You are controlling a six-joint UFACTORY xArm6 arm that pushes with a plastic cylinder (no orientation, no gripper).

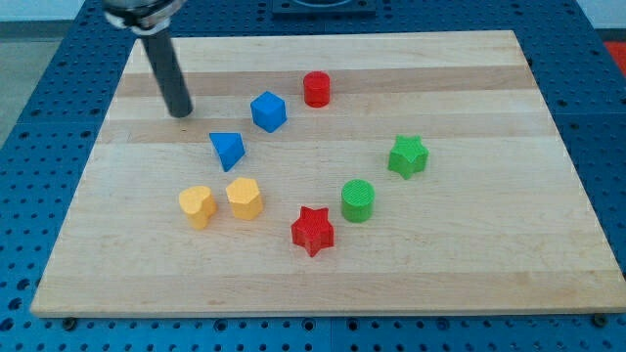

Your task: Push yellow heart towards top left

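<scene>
The yellow heart [197,205] lies on the wooden board [469,264] at the lower left of the block group. A yellow hexagon [244,198] sits just to its right, close beside it. My tip [181,112] is on the board near the view's top left, well above the yellow heart and apart from it. The blue triangle [227,150] lies between my tip and the yellow blocks, to the lower right of my tip.
A blue cube [268,111] and a red cylinder [316,89] lie to the right of my tip. A red star [313,231], a green cylinder [358,200] and a green star [408,156] lie at the view's right of the group.
</scene>
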